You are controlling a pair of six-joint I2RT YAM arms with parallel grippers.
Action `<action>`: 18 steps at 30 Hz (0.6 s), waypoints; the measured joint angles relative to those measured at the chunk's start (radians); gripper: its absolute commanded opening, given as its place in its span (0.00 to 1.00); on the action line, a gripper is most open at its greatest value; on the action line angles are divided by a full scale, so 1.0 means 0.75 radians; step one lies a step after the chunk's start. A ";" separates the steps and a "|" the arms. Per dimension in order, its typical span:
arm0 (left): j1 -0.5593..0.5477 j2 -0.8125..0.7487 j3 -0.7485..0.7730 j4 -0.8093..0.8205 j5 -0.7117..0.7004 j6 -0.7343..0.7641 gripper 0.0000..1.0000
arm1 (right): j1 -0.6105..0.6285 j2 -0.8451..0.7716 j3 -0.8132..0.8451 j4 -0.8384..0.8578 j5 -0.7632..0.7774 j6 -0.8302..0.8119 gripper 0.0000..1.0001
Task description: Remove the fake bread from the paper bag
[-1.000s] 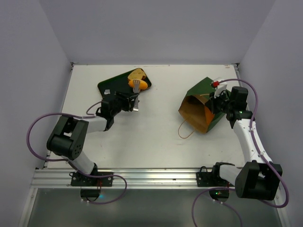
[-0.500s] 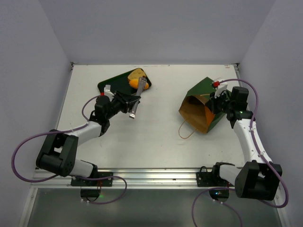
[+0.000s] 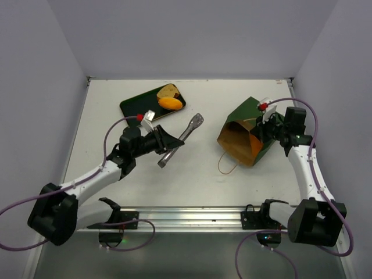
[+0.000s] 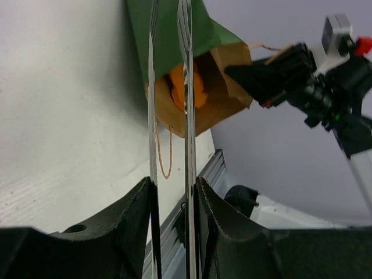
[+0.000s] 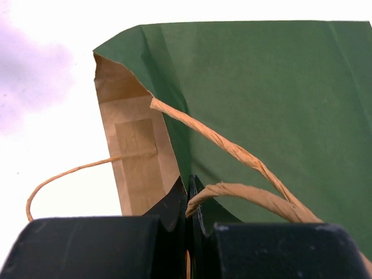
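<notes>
The paper bag (image 3: 247,136) lies on its side at the right, dark green outside, brown mouth facing left. My right gripper (image 3: 264,125) is shut on its upper rim and string handle (image 5: 232,151); the wrist view shows the jaws (image 5: 189,189) pinched together on the bag (image 5: 261,87). My left gripper (image 3: 164,142) is shut on metal tongs (image 3: 181,139), whose tips point at the bag mouth from a short distance. Between the tongs (image 4: 186,116), orange fake bread (image 4: 197,90) shows inside the bag (image 4: 174,35). The left gripper (image 4: 174,186) presses both tong arms.
A dark green tray (image 3: 136,106) at the back left carries an orange roll (image 3: 170,103) and a tan piece (image 3: 168,90). A loose string handle (image 3: 224,163) loops onto the table in front of the bag. The metal rail (image 3: 186,218) runs along the near edge.
My left arm has swung away from the tray toward the table's middle, turning the tongs to point at the bag, and the tong arms have come closer together. The right gripper keeps its hold.
</notes>
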 measured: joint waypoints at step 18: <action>-0.362 -0.572 -0.304 -0.309 0.014 0.354 0.37 | -0.004 0.087 0.112 -0.260 -0.172 -0.332 0.00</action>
